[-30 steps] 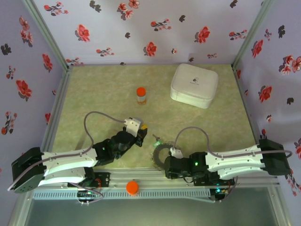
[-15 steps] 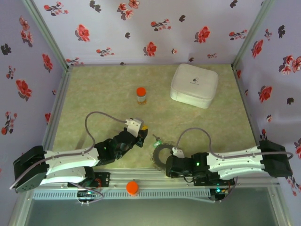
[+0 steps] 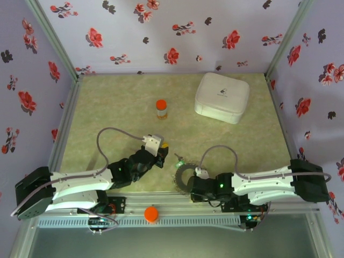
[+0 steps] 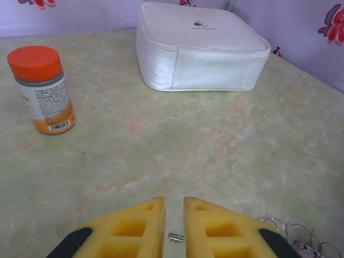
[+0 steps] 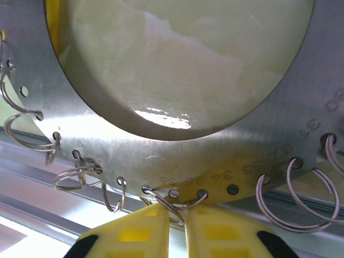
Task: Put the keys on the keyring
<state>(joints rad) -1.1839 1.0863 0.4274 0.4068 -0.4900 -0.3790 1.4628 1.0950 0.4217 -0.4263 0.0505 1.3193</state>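
While the left gripper hovers well above the green table, just left of the keyring, its 2 yellow fingers stand almost together, and a small silver key sits pinched in the narrow slit between them. Ahead of it in the left wrist view stand an orange-capped bottle on the left and a white square box farther back; both are well apart from the gripper. A few thin wire loops peek in at the lower right corner of that view.

From above, the keyring lies flat near the table's near edge, between the 2 arms and just beside the aluminium rail. A teal-headed key lies at its far rim; whether it hangs on the ring cannot be told.

At the ring's near side, the right gripper is low. Its wrist view shows the keyring as a flat grey metal band around a wide round hole, pierced with small numbered holes and fringed with wire loops. The right gripper has its yellow fingers pressed nearly together, with 1 of those loops caught in the gap between them at the band's outer edge.
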